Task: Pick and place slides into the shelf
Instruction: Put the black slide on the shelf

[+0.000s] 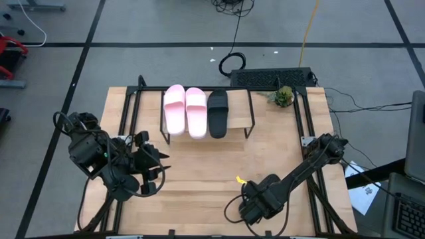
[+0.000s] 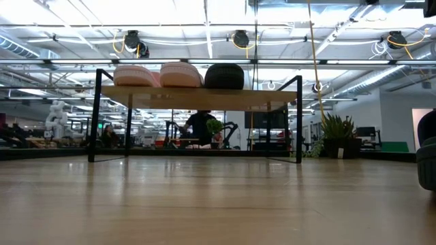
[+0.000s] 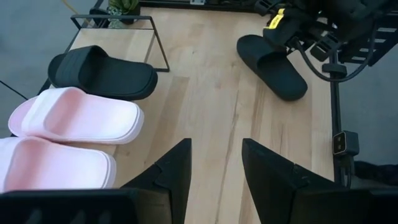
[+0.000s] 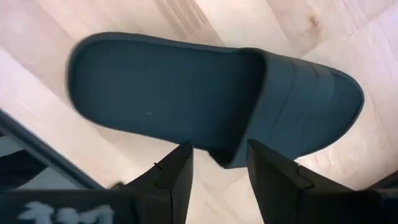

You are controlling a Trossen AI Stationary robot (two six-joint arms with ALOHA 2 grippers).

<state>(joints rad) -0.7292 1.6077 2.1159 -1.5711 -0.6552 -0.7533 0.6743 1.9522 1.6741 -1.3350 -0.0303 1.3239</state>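
The table (image 1: 199, 179) carries the shelf (image 1: 240, 123), on which two pink slides (image 1: 185, 111) and one black slide (image 1: 218, 113) lie side by side. The left gripper (image 3: 214, 163) waits at the table's left, fingers apart. The right gripper (image 4: 219, 163), near the front edge, has fingers apart at the fourth slide (image 4: 211, 93), which the overhead view hides. No writing is readable.

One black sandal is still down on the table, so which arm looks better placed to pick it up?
The right. Its gripper hangs directly over the last black slide, fingers open. The left gripper sits farther away.
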